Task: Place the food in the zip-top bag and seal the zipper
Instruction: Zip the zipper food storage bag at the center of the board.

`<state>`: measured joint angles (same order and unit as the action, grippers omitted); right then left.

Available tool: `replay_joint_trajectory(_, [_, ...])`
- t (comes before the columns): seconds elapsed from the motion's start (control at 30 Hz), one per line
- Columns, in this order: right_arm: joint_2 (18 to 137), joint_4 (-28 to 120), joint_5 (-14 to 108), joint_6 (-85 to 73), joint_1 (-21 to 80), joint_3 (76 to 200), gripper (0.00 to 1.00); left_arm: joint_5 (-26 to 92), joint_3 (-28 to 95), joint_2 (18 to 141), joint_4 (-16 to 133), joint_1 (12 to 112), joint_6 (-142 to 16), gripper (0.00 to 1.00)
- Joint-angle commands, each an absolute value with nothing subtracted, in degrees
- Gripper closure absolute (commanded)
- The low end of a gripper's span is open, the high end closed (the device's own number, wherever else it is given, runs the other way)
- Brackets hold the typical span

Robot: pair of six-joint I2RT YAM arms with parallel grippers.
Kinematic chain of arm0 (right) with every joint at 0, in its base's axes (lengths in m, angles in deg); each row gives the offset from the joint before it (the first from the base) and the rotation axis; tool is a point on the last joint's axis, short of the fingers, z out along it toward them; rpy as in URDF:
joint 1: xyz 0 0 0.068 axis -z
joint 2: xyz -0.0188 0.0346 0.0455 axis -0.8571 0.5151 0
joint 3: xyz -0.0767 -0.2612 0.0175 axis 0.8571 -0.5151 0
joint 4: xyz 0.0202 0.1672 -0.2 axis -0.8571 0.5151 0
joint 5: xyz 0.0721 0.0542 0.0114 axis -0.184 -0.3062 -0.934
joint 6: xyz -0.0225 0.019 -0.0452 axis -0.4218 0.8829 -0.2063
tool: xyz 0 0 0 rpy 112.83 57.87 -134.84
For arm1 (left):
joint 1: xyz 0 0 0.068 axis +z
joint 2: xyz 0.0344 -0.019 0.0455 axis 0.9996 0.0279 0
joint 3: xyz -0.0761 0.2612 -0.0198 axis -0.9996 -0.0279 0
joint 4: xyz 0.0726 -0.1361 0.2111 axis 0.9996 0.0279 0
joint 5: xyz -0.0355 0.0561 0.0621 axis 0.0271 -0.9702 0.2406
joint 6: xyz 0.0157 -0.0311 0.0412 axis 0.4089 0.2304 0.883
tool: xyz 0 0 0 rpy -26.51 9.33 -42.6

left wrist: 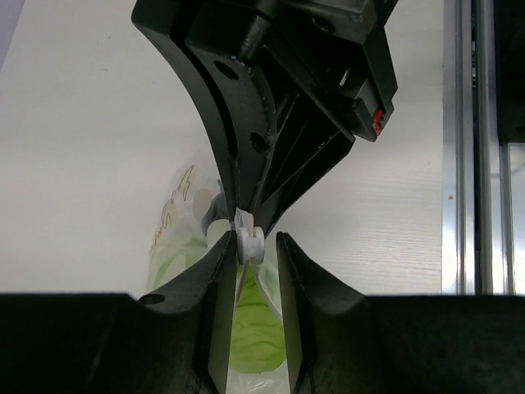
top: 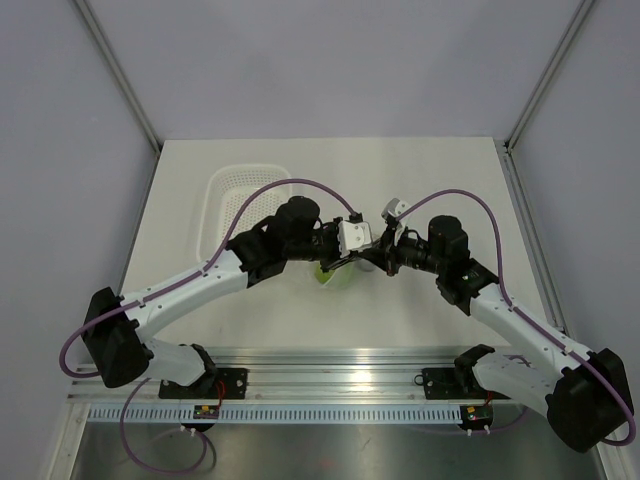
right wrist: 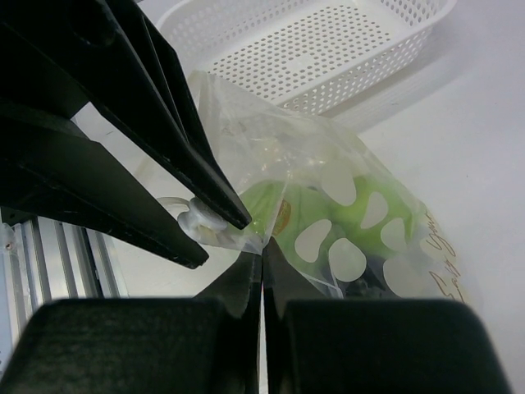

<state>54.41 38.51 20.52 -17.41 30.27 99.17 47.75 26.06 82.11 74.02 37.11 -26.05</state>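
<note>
The zip-top bag [top: 335,272] hangs between my two grippers at mid-table, clear with cream dots [right wrist: 344,205]. Inside it I see the lime-green food [left wrist: 254,328], also in the right wrist view [right wrist: 328,222], with a small dark piece [right wrist: 361,287] low in the bag. The chili does not show apart. My right gripper [right wrist: 262,250] is shut on the bag's top corner. My left gripper [left wrist: 253,238] straddles the zipper's white slider [left wrist: 250,245], jaws a little apart, the slider against one finger. The slider [right wrist: 197,220] sits right beside the right gripper's pinch.
The white perforated tray [top: 240,190] stands behind and left of the bag, close behind it in the right wrist view [right wrist: 328,49]. The aluminium rail [top: 340,380] runs along the near table edge. Both arms cross the middle of the table.
</note>
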Motion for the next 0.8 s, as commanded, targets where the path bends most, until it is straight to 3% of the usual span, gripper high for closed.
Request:
replay_joint_trajectory(0.0, [54.6,37.3,18.8,-17.2,30.8,102.2,1.00,48.0,26.6,82.2,70.4,36.9,-27.1,0.72])
replay_joint_trajectory(0.03, [54.7,37.3,18.8,-17.2,30.8,102.3,1.00,47.9,26.7,82.2,70.5,36.9,-27.4,0.72])
replay_joint_trajectory(0.13, [54.7,37.8,18.5,-17.4,30.8,102.5,1.00,47.6,27.2,82.6,69.9,36.9,-28.1,0.87])
replay_joint_trajectory(0.17, [54.8,38.1,18.2,-17.7,30.8,102.7,1.00,47.3,27.3,82.9,70.0,36.9,-28.4,0.99])
replay_joint_trajectory(0.27, [54.8,40.3,17.0,-18.5,30.8,103.4,0.96,48.3,28.3,83.2,71.3,37.0,-28.5,1.00])
replay_joint_trajectory(0.3, [54.2,41.1,16.8,-18.9,30.9,103.6,0.92,48.7,28.5,83.0,71.6,37.0,-28.3,1.00])
replay_joint_trajectory(0.33, [53.8,41.5,16.7,-19.0,30.8,103.7,0.82,49.9,28.3,82.6,72.0,37.3,-27.9,1.00])
replay_joint_trajectory(0.43, [51.9,44.1,16.0,-20.5,30.8,104.6,0.75,54.3,28.3,81.0,73.1,39.8,-27.6,1.00])
replay_joint_trajectory(0.57, [51.2,52.8,12.6,-25.2,30.9,107.9,0.76,64.6,28.8,80.1,75.2,44.3,-27.8,1.00])
replay_joint_trajectory(0.77, [52.6,55.7,9.2,-25.3,30.9,110.8,0.74,67.4,31.0,81.8,77.3,46.3,-27.6,1.00])
